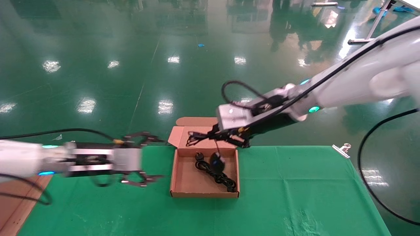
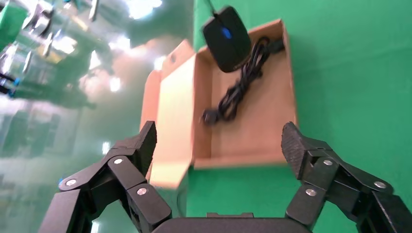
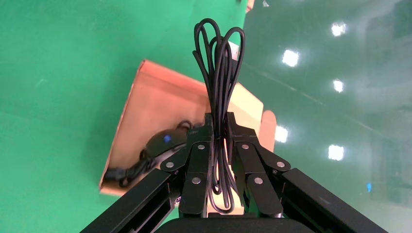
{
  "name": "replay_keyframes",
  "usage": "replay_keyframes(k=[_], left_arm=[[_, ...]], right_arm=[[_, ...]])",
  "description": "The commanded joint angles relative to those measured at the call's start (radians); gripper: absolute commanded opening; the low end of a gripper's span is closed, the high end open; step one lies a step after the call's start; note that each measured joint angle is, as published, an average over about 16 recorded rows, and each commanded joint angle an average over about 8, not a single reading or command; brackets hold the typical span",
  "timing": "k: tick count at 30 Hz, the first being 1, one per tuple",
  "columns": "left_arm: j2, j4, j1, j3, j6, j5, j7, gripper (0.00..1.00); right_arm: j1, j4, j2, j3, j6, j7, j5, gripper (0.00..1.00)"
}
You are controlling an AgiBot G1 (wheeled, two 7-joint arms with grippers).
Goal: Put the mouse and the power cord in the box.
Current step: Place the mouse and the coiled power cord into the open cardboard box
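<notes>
The brown cardboard box (image 1: 204, 194) sits open on the green cloth, its lid (image 1: 196, 122) folded back. The coiled black power cord (image 1: 217, 176) lies inside it. My right gripper (image 1: 211, 135) hovers over the box's far wall, shut on the bundled thin wire (image 3: 218, 58) of the mouse (image 1: 217, 161). The black mouse dangles from that wire, over the cord; whether it touches the cord is unclear. The right wrist view shows the right gripper (image 3: 219, 121), mouse (image 3: 163, 141) and cord (image 3: 128, 171). My left gripper (image 1: 159, 159) is open and empty, left of the box.
The green cloth (image 1: 295, 190) covers the table. A metal clip (image 1: 341, 150) holds it at the far right edge. A brown board (image 1: 13, 206) lies at the near left. My right arm's black cable (image 1: 370, 170) loops beside the table's right side.
</notes>
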Motion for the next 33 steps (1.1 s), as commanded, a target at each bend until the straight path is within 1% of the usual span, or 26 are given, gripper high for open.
replay_keyframes(k=[1,3,5,9,12,16,20,23,24,31,32,33], left_arm=[[-0.059,-0.016,0.006,-0.012,0.034,-0.019,-0.001,1.0],[-0.102,-0.034,0.021,-0.02,0.045,-0.033,-0.005,1.0],[-0.14,-0.051,0.039,-0.027,0.05,-0.045,-0.009,1.0],[-0.197,-0.073,0.077,-0.038,0.05,-0.066,-0.009,1.0],[-0.223,-0.078,0.101,-0.043,0.04,-0.076,-0.006,1.0],[-0.24,-0.072,0.125,-0.052,0.035,-0.094,-0.002,1.0],[-0.244,-0.064,0.137,-0.06,0.04,-0.111,0.004,1.0],[-0.243,-0.059,0.138,-0.061,0.043,-0.113,0.009,1.0],[-0.243,-0.058,0.138,-0.061,0.043,-0.113,0.01,1.0],[-0.247,-0.054,0.14,-0.064,0.047,-0.118,0.012,1.0],[-0.248,-0.054,0.14,-0.064,0.047,-0.119,0.012,1.0],[-0.248,-0.054,0.14,-0.064,0.048,-0.119,0.012,1.0]], right_arm=[[-0.029,0.054,-0.007,-0.005,0.012,0.025,0.005,0.0],[-0.066,0.125,-0.009,-0.033,0.053,0.065,0.024,0.0],[-0.104,0.194,-0.01,-0.066,0.111,0.102,0.047,0.0],[-0.18,0.317,-0.011,-0.152,0.266,0.165,0.099,0.0],[-0.227,0.381,-0.011,-0.228,0.38,0.207,0.133,0.0],[-0.27,0.418,-0.009,-0.332,0.483,0.256,0.166,0.0],[-0.293,0.412,-0.007,-0.42,0.545,0.289,0.186,0.0],[-0.3,0.39,-0.004,-0.468,0.581,0.302,0.195,0.0],[-0.301,0.381,-0.004,-0.48,0.59,0.305,0.198,0.06],[-0.311,0.345,-0.003,-0.526,0.634,0.313,0.224,0.93],[-0.312,0.343,-0.003,-0.529,0.637,0.313,0.227,1.0],[-0.313,0.341,-0.004,-0.531,0.64,0.314,0.229,1.0]])
